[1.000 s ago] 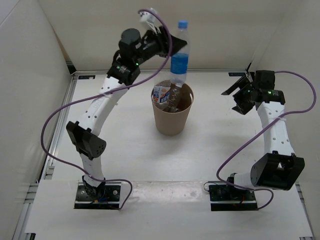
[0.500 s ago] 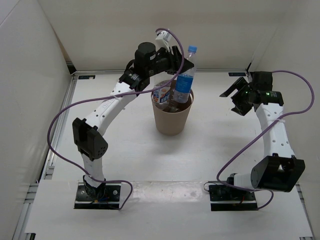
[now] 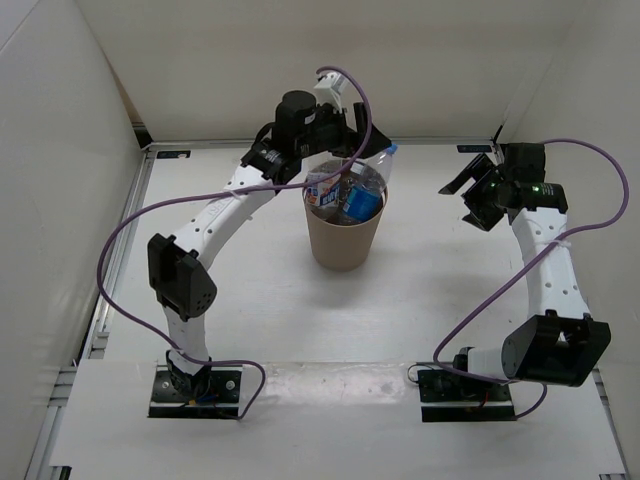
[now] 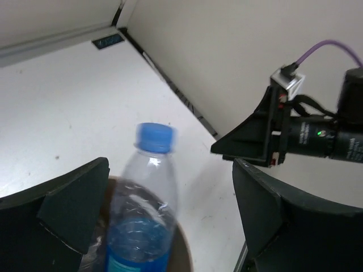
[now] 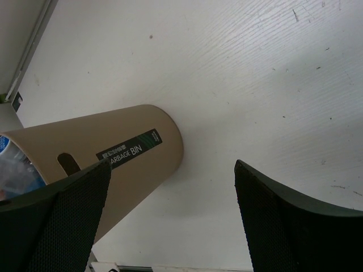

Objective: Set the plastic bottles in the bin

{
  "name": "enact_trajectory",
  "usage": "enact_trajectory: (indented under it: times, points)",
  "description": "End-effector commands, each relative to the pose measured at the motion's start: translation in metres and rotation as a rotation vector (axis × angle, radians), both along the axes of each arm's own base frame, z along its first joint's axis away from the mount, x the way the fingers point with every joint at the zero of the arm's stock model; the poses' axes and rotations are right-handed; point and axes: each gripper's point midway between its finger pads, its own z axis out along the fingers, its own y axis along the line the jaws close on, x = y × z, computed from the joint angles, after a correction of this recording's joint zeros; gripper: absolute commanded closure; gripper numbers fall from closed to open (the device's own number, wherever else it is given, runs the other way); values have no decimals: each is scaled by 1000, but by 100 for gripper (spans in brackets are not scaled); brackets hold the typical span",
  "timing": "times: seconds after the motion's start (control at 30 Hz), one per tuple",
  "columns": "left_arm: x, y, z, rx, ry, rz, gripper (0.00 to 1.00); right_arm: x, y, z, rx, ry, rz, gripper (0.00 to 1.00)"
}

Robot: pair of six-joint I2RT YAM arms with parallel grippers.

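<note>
The tan bin (image 3: pixel 344 240) stands mid-table with plastic bottles in it. A blue-labelled bottle (image 3: pixel 364 198) lies in it, leaning right, its blue cap over the rim. Beside it is a white-and-blue-labelled bottle (image 3: pixel 322 187). My left gripper (image 3: pixel 350 157) hovers open just above the bin's far rim. In the left wrist view the blue-labelled bottle (image 4: pixel 142 215) is blurred between the spread fingers (image 4: pixel 74 198), touching neither. My right gripper (image 3: pixel 463 196) is open and empty to the right of the bin (image 5: pixel 113 156), pointing at it.
White walls close the table in at the left, back and right. The right arm's gripper (image 4: pixel 266 136) shows in the left wrist view past the bin's rim (image 4: pixel 184 252). Purple cables loop off both arms.
My left gripper came down over the bin with the blue-labelled bottle and opened. The bottle dropped in and tipped right. The right arm has not moved.
</note>
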Motion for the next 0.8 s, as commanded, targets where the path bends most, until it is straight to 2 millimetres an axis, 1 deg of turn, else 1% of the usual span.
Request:
enact_trajectory:
  times: [0.0, 0.03, 0.07, 0.1, 0.13, 0.17, 0.2, 0.23, 0.27, 0.3, 0.33, 0.37, 0.4, 0.43, 0.47, 0.5, 0.53, 0.57, 0.6, 0.63, 0.67, 0.7, 0.73, 0.77]
  points:
    - [-5, 13, 69, -66, -141, 28, 0, -1, 2, 10, -8, -47, 18, 10]
    - [-6, 20, 94, -83, -200, 36, 0, -2, 2, 9, -8, -45, 18, 10]
    - [-5, 21, 94, -82, -199, 40, 0, -2, 2, 8, -6, -44, 18, 10]
    - [-11, 28, 127, -118, -265, 46, 0, -2, 2, 7, -5, -46, 17, 10]
    - [-10, 33, 137, -126, -285, 58, 0, -1, 3, 6, -2, -40, 16, 10]
    - [-7, 48, 151, -137, -318, 85, 0, -1, 4, 4, 1, -39, 19, 10]
    - [-13, 60, 174, -159, -368, 99, 0, -2, 4, 6, 2, -43, 20, 10]
    - [-10, 70, 181, -157, -391, 126, 0, -1, 5, 4, 4, -37, 23, 10]
    - [-1, 90, 185, -153, -393, 173, 0, 0, 5, 6, 7, -41, 18, 10]
    - [2, 121, 195, -154, -404, 247, 0, -1, 5, 6, 5, -43, 22, 10]
    - [6, 137, 196, -156, -392, 294, 0, -1, 5, 5, 5, -40, 22, 10]
    - [17, 177, 200, -154, -380, 421, 0, -2, 5, 6, 3, -41, 22, 10]
    - [17, 198, 189, -140, -346, 474, 0, -4, 5, 4, 2, -37, 23, 10]
    - [36, 230, 157, -99, -278, 562, 0, -7, 3, 2, -12, -23, 15, 10]
    - [42, 271, 130, -68, -200, 662, 0, -10, 1, 0, -22, -11, 11, 10]
    - [35, 291, 124, -64, -178, 701, 0, -12, -3, -1, -37, -1, -3, 10]
    - [35, 333, 103, -25, -143, 794, 0, -15, -5, -4, -41, 18, -11, 10]
    - [36, 346, 59, 39, -57, 832, 0, -16, -8, -5, -43, 25, -21, 10]
    - [21, 357, 38, 80, -32, 871, 0, -15, -15, -6, -65, 42, -56, 10]
    - [18, 373, 2, 183, 13, 936, 0, -19, -19, -10, -55, 89, -110, 10]
    - [9, 377, -16, 214, 72, 956, 0, -18, -21, -10, -59, 93, -116, 10]
    - [-5, 377, -41, 196, 160, 970, 0, -12, -23, -6, -59, 85, -121, 10]
    - [-11, 377, -54, 207, 202, 971, 0, -10, -23, -5, -61, 87, -125, 10]
    - [-14, 376, -60, 204, 209, 973, 0, -9, -23, -8, -57, 106, -126, 10]
